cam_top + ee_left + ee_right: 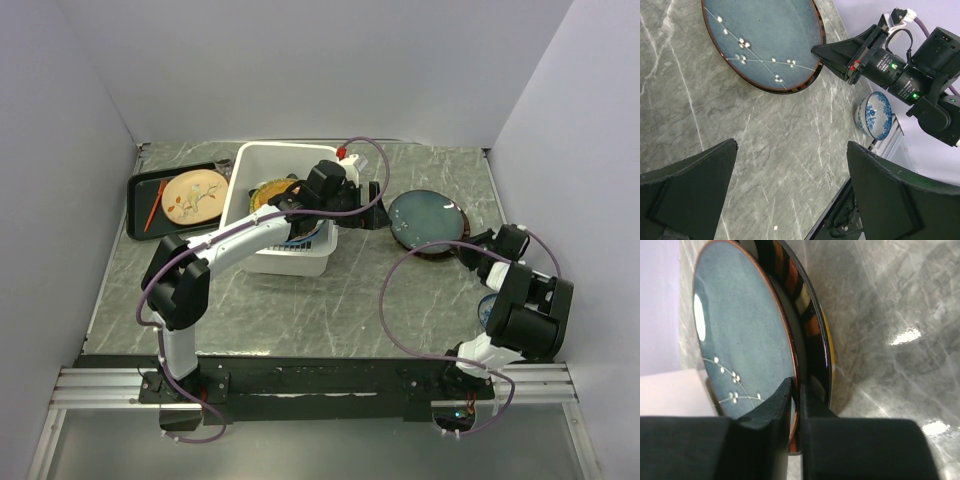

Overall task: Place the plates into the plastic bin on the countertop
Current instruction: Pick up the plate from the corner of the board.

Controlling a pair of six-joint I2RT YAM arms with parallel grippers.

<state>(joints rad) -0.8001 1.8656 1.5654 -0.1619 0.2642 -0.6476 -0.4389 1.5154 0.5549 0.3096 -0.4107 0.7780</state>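
The white plastic bin [262, 162] stands on the countertop [330, 300] and holds a yellow woven-look plate [268, 193] and a blue plate [306, 236]. My left gripper [362, 213] is open and empty just right of the bin, above bare countertop [765, 150] in the left wrist view [791, 150]. My right gripper [470, 245] is shut on the near rim of the large dark teal plate [427, 218], which tilts up off a dark-rimmed plate [812, 325] beneath it. The pinch shows in the right wrist view [796, 385], on the teal plate [740, 330].
A flat black tray [140, 190] at the left holds a tan flowered plate [195, 195] and an orange stick [153, 205]. A blue-and-white bowl [873, 114] sits near the right arm's base, partly hidden in the top view [486, 308]. Walls enclose the counter.
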